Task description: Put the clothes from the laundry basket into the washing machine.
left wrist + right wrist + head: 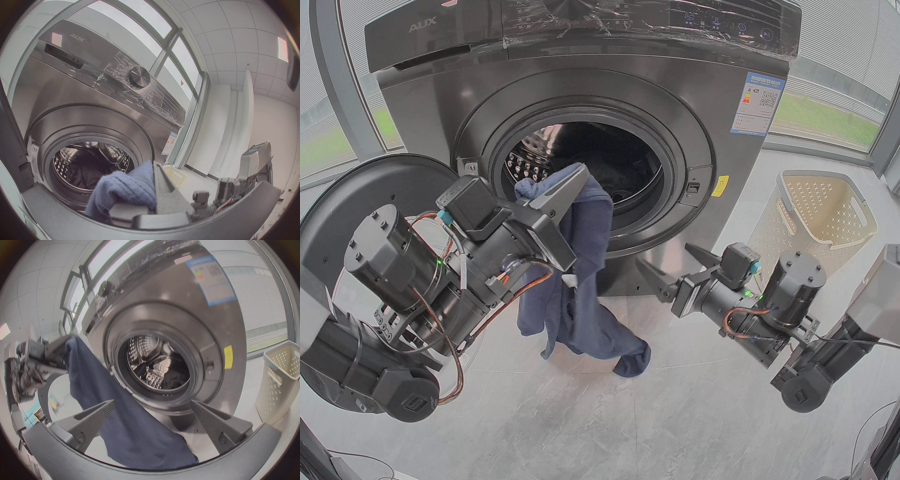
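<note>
Pale grey tiled floor (700, 400), windows behind.

- Dark grey front-loading washing machine (700, 112) stands ahead. Its round door (362, 187) is swung fully open to the left. The steel drum (612, 162) is exposed, with some dark fabric (84, 178) lying inside.
- Left gripper (575, 178) is raised in front of the drum mouth, at its lower left edge. Jaws are clenched on the bunched top of a dark blue cloth garment (587, 250).
- The garment hangs outside the machine, draping down past the door rim. Its lowest end is at floor level; I cannot tell whether it touches.
- Right gripper (662, 256) is low, below the drum opening, just right of the hanging garment. Jaws are spread wide, nothing between them.
- Beige perforated plastic laundry basket (800, 176) sits on the floor right of the machine, well apart from both grippers.
</note>
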`<state>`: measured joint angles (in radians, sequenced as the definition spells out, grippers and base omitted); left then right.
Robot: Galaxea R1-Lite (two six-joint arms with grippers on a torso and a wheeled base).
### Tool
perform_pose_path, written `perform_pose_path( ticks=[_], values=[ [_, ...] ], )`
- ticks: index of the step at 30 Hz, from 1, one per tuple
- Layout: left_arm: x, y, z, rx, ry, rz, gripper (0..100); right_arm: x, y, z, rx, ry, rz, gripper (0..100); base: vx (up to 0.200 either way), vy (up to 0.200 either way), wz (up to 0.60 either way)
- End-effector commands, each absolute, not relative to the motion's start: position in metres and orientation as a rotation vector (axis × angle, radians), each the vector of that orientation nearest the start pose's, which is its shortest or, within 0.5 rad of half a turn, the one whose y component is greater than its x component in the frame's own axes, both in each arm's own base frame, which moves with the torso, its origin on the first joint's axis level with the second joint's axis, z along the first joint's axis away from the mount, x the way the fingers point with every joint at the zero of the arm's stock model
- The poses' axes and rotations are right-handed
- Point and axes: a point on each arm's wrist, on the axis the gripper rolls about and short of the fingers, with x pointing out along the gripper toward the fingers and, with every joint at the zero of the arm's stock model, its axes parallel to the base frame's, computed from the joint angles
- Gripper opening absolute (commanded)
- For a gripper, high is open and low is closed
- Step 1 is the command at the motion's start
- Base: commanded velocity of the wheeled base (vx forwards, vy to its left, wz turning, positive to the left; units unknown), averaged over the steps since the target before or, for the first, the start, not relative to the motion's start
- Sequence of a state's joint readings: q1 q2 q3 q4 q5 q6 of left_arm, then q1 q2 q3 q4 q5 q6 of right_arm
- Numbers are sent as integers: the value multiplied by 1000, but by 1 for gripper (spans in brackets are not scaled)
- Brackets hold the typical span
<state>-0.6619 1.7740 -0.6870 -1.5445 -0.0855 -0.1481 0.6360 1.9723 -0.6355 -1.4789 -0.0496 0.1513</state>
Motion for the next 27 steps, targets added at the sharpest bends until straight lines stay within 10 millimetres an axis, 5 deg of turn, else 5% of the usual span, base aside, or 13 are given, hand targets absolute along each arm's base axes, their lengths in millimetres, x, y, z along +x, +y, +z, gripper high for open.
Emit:
perform_pose_path(
  ticks=[1,27],
  values=[
    [237,-191,221,-277,-402,-778,0,274,209,97,152,30,608,100,0,0,0],
    [232,-191,226,-282,-420,-804,0,320,213,57,117,44,571,100,0,0,0]
  ],
)
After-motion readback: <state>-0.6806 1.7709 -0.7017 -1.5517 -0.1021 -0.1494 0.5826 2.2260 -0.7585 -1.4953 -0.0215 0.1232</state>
